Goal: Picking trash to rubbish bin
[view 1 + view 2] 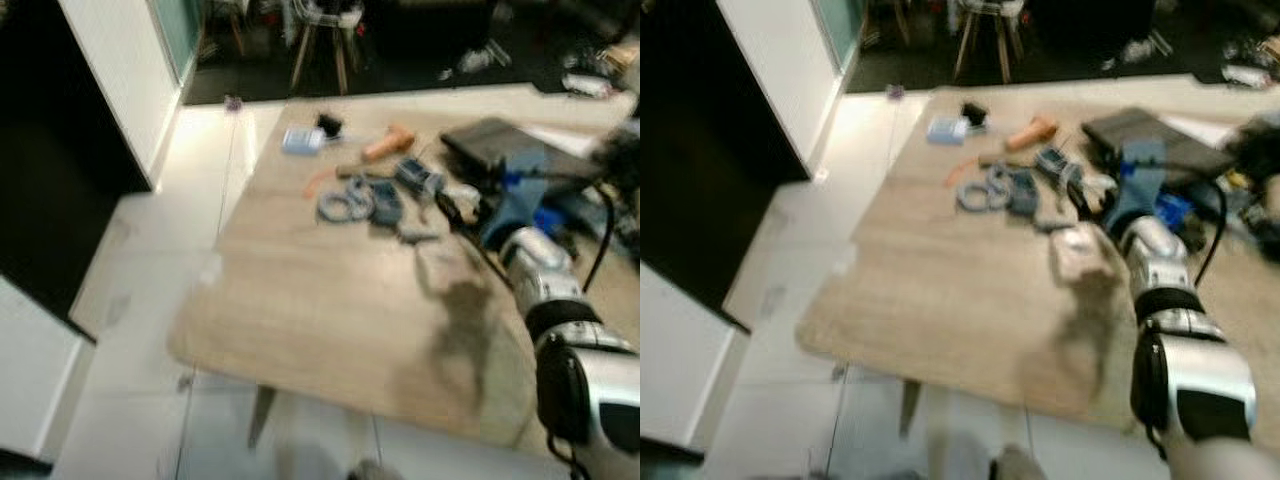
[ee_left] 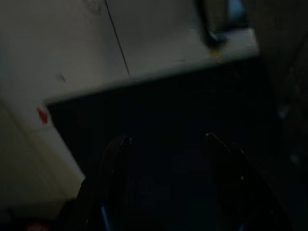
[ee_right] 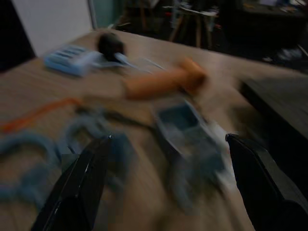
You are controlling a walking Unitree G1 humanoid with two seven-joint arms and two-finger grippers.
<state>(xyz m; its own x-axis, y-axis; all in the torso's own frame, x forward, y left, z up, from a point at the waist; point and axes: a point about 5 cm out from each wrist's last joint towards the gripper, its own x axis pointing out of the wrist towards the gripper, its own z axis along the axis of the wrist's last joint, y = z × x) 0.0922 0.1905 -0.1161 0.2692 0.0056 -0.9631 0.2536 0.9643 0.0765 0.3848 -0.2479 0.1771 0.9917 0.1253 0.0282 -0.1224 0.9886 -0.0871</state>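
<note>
Small litter lies in a cluster at the far side of a wooden table (image 1: 300, 300): an orange tube-like piece (image 1: 388, 143), a light blue flat box (image 1: 302, 140), a small black lump (image 1: 328, 125), blue-grey loops (image 1: 345, 205) and a blue-grey packet (image 3: 185, 130). My right arm reaches over the table from the right. Its gripper (image 3: 168, 139) is open just short of the packet and holds nothing. My left gripper (image 2: 166, 138) hangs open in shadow above a dark surface. Both eye views are blurred.
A dark flat case (image 1: 490, 140) and blue items with cables (image 1: 530, 205) crowd the table's far right. Chair legs (image 1: 325, 40) stand beyond the table. A white wall (image 1: 115, 70) and pale tiled floor (image 1: 150, 250) lie to the left.
</note>
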